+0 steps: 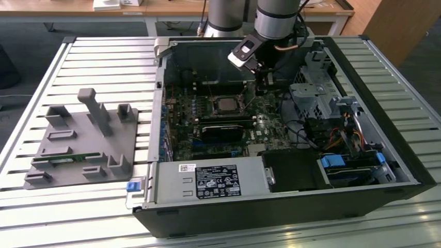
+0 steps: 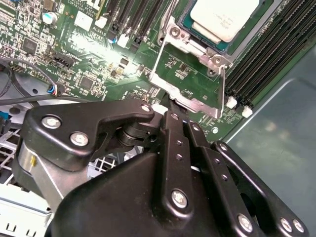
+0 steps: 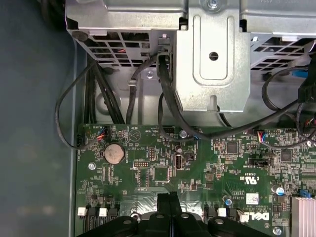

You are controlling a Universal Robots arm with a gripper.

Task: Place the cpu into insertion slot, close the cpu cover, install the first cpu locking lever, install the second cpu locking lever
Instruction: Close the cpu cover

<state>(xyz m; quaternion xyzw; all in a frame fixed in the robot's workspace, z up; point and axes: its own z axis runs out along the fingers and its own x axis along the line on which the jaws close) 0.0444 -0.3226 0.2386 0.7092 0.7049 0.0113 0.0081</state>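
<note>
The cpu (image 2: 224, 17) lies with its silver-grey top up in the insertion slot (image 2: 197, 37) on the green board; in the exterior view the cpu (image 1: 225, 105) shows in the middle of the open computer case. The cpu cover (image 2: 192, 100), a thin silvery frame, stands swung up off the chip. My gripper (image 2: 170, 109) is shut, with its black tips right at the cover's free edge. I cannot tell whether the tips pinch that edge or only touch it. In the first wrist view the gripper (image 3: 170, 197) hangs over the board with its fingers together. In the exterior view the gripper (image 1: 264, 85) is just to the right of the socket.
Long black memory slots (image 2: 266, 54) run beside the socket. A metal drive cage (image 3: 212, 54) and black cables (image 3: 163, 94) crowd the board's edge. The power supply (image 1: 206, 181) sits at the case's near side. A grey fixture (image 1: 82, 139) rests on the slatted table at the exterior view's left.
</note>
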